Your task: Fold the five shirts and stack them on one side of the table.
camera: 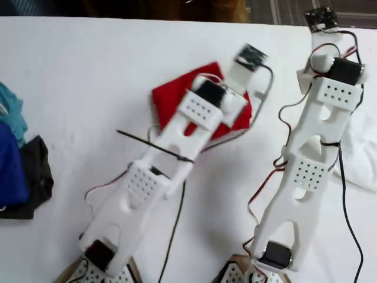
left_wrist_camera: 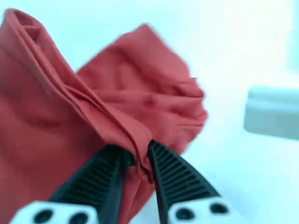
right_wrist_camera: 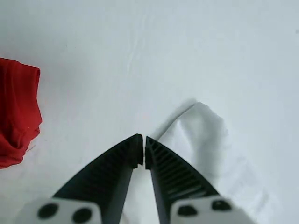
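Clearly, ribbed left gripper (left_wrist_camera: 138,153) pinches creased red shirt (left_wrist_camera: 140,93).

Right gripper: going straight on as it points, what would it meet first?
Probably bare table; the white shirt lies just beside that line, the red shirt well off it. Depth is unclear.

Bright, even light falls on the white table (camera: 88,88), which looks almost washed out from above. The left arm (camera: 171,147) and right arm (camera: 312,147) cast soft, faint shadows. The red shirt (left_wrist_camera: 140,93) shows gentle shading along its folds. The white shirt (right_wrist_camera: 210,140) throws a pale grey shadow.
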Controlling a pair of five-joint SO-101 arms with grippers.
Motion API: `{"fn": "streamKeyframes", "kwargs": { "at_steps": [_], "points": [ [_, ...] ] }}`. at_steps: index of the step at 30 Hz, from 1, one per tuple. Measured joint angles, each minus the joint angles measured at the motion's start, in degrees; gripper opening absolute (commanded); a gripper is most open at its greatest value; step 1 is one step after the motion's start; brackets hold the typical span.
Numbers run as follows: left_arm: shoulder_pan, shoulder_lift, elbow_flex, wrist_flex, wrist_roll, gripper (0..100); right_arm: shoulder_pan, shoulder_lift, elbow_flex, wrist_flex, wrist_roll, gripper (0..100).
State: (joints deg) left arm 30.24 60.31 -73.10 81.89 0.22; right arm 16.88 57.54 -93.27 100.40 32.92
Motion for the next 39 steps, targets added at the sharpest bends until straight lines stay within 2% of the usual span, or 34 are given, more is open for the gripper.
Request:
{"fn": "streamKeyframes", "kwargs": {
  "at_steps": [10, 15, 17, 23, 29, 31, 33, 39],
  "points": [
    [5.8, 4.1, -1.8, -1.9, -2.5, 3, 1.2, 0.0, 0.0, 0.0, 0.0, 1.8],
    [6.2, 4.1, -1.8, -1.9, -4.7, 18, 1.2, 0.0, 0.0, 0.0, 0.0, 1.8],
    [6.2, 4.1, -1.8, -1.9, -5.1, 20, 1.2, 0.0, 0.0, 0.0, 0.0, 1.8],
    [6.2, 2.7, -1.8, -1.6, -5.1, 20, 1.2, 0.0, 0.0, 0.0, 0.0, 1.8],
    [6.7, -4.0, -1.8, 3.0, -5.3, 19, 1.2, 0.0, 0.0, 0.0, 0.0, 1.8],
    [5.2, -6.4, -1.8, 3.2, -4.7, 13, 1.2, 0.0, 0.0, 0.0, 0.0, 1.8],
    [2.0, -9.1, -1.8, 3.2, -1.9, 3, 1.2, 0.0, 0.0, 0.0, 0.0, 1.8],
    [-14.2, -12.0, -1.8, 8.8, 6.5, 2, -2.5, 0.0, 0.0, 0.0, -0.7, 1.8]
  ]
}}
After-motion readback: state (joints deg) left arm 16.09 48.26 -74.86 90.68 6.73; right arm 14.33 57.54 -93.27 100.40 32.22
